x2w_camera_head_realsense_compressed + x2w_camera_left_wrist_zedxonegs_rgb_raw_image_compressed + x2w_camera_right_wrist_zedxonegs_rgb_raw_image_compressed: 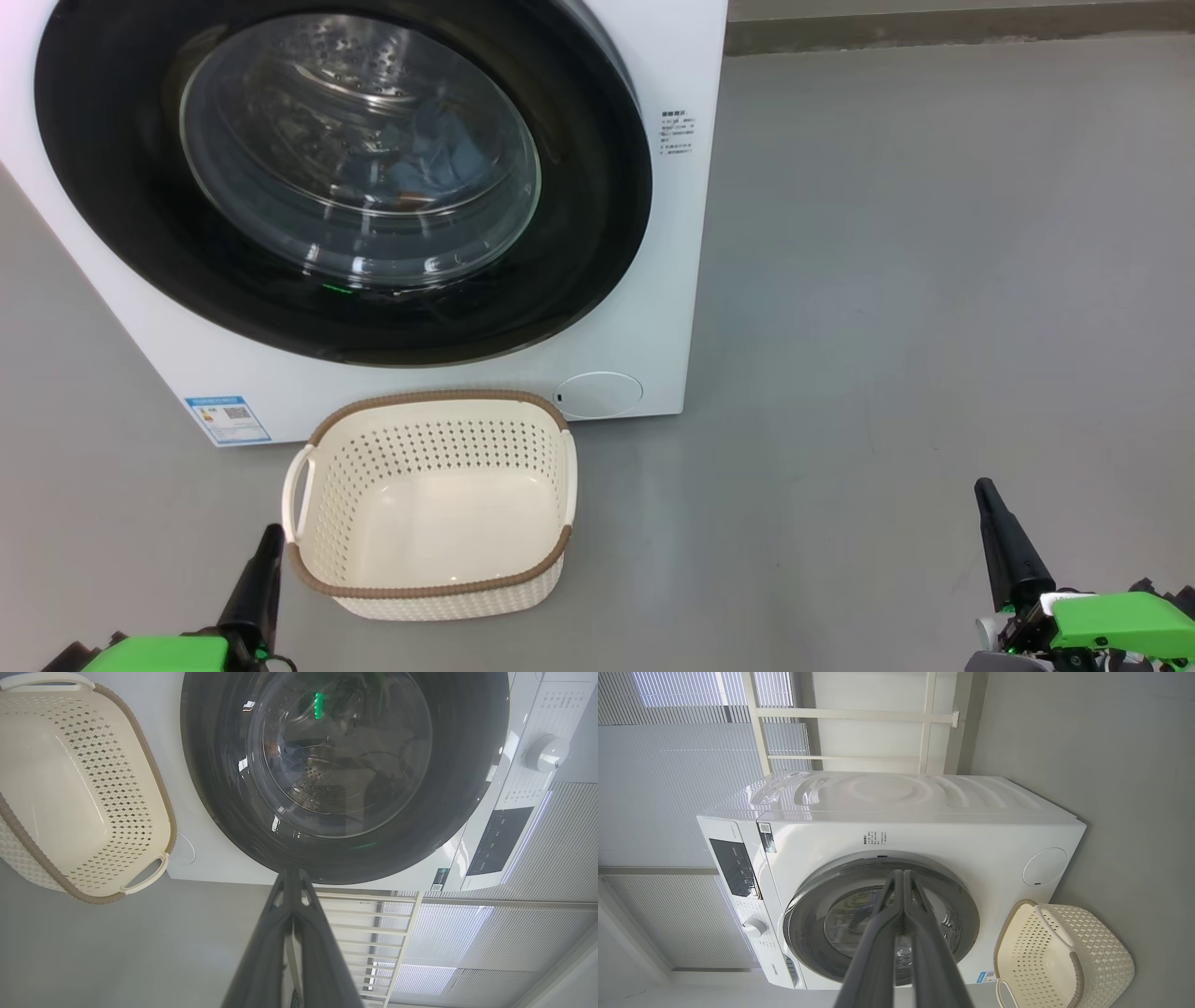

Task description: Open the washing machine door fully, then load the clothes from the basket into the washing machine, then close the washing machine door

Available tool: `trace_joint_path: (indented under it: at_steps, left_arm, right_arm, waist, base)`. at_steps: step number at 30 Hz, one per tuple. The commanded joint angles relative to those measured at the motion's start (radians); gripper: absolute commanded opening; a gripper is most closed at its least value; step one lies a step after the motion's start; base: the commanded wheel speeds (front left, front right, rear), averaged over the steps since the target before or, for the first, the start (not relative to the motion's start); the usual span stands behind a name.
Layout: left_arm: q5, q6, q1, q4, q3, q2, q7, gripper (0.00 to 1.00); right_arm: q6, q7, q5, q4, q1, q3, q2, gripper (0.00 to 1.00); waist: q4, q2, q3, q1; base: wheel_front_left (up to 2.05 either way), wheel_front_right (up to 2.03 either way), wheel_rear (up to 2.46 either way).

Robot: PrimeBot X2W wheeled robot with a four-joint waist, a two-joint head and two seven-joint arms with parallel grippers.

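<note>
The washing machine point(686, 84) stands on the floor with its door point(112, 187) closed, the black ring flat against the front. Through the glass, blue fabric of the clothes point(446, 149) lies inside the drum; the cream-white garment is hidden. In front of the machine sits the basket point(429, 399), with nothing inside. At the lower left, just left of the basket, my left gripper point(273, 534) is shut and holds nothing. My right gripper point(982, 487) is shut at the lower right, far from the basket. The wrist views show both pairs of fingers pressed together: left gripper point(292, 873), right gripper point(903, 873).
Grey floor point(934, 280) spreads wide to the right of the machine. A round white flap point(597, 394) and a blue label point(227, 420) sit low on its front. The control panel point(733, 865) and knob point(754, 927) are on its upper front. Blinds and a window frame rise behind.
</note>
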Motion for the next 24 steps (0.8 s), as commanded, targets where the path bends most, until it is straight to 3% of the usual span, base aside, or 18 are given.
trace_joint_path:
  at_steps: [1,24]
  left_arm:
    - [-0.008,-0.01,-0.041,-0.018,0.034,0.02,0.005,0.0]
    - [-0.007,-0.01,-0.041,-0.018,0.035,0.02,0.006,0.0]
  right_arm:
    - [0.002,0.006,0.006,-0.024,-0.041,0.017,-0.003,0.0]
    - [0.002,0.009,0.002,-0.024,-0.042,0.013,0.0,0.0]
  waist:
    - [0.0,-0.0001,0.0,0.0]
    - [0.0,-0.0001,0.0,0.0]
  base:
    - [0.0,0.0,0.0]
    - [0.0,0.0,0.0]
